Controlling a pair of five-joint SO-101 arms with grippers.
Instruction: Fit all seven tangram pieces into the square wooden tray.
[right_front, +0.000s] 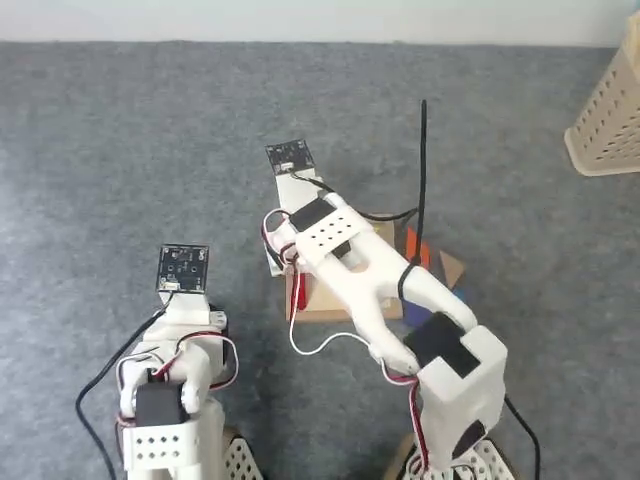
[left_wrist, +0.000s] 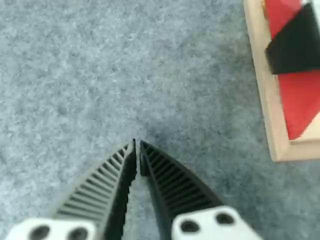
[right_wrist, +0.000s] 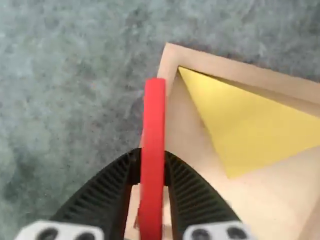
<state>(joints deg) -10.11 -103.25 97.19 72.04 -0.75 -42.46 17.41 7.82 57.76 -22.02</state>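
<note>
Right gripper (right_wrist: 152, 164) clamped on red piece (right_wrist: 154, 110), which stands on edge over tray (right_wrist: 210, 62) rim by corner. Yellow triangle (right_wrist: 250, 125) flat in tray. Left gripper (left_wrist: 137, 146) closed, empty, above carpet (left_wrist: 75, 75), 7 o'clock from tray. Loose pieces (right_front: 432, 262) at tray's 3 o'clock.

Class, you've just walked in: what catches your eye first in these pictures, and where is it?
The right gripper holds a red piece on edge at a corner of the tray. A yellow triangle lies inside it. The left gripper hangs shut over grey carpet beside the tray.
</note>
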